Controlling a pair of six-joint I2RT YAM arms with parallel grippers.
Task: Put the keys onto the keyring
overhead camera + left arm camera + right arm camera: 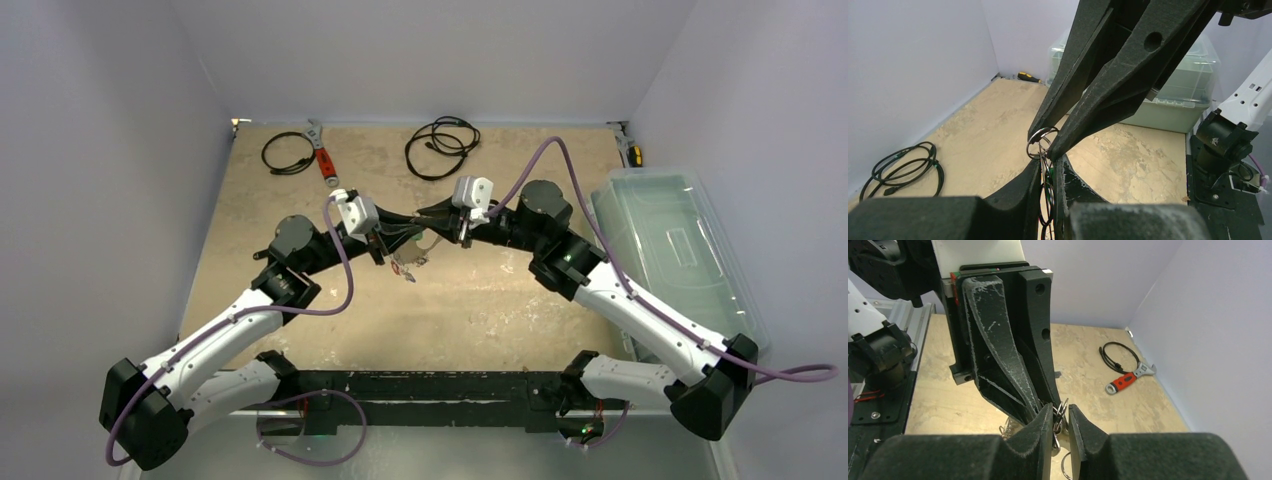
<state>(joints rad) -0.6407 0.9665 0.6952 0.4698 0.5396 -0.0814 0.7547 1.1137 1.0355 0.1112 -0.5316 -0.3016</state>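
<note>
Pale lilac walls [420, 50] close in a scuffed tan counter [500, 300] on three sides. The light is soft and even.

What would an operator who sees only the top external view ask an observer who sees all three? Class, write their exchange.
Operator: Does the right end effector hold anything?
Observer: Yes. The left wrist view shows its fingertips pinching a silver ring.
Operator: And the left end effector?
Observer: It is shut on thin metal loops hanging between its fingers, just below that ring.
</note>
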